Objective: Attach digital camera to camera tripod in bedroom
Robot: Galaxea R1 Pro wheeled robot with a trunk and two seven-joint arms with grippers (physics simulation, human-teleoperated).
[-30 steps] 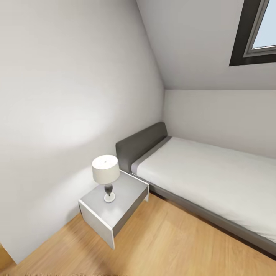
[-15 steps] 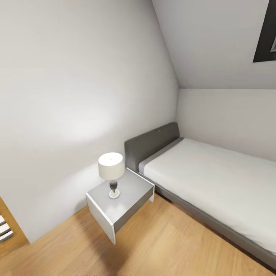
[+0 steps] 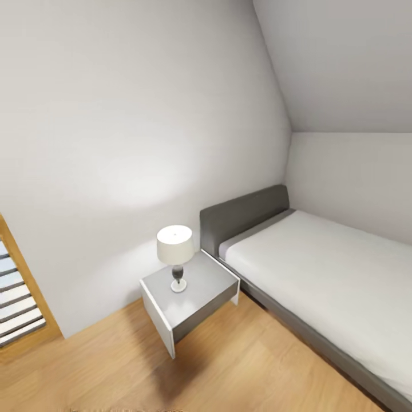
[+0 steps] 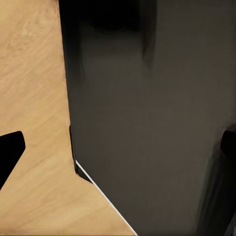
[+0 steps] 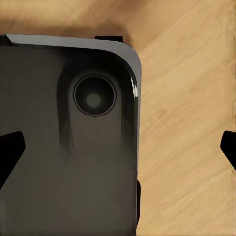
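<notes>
Head view: the robot is in the bedroom, facing a corner under the sloped ceiling. Grey bed with white mattress runs along the far wall; a nightstand stands just beside its headboard, a lamp upright on top. At the near left edge, a wood-framed slatted panel meets the wall. Floor is light wood. The camera and the tripod are not among what these pictures show, so their place is unknown, and so is the relation the next move depends on: which way the camera lies from either gripper, how its long side runs, which arm is nearer. Judgement: this is a search or transit step, attachment not begun; the base or head must turn until the task's things come into sight before an arm can be chosen. Left wrist view: left gripper, dark fingertips at opposite edges of the frame, set wide apart and empty, hanging over floor and a dark glossy body, probably the robot's own base, though the view is too close to be sure. Right wrist view: right gripper likewise spread wide with nothing between the tips, above a dark rounded panel with a round inset and bare floor.
</notes>
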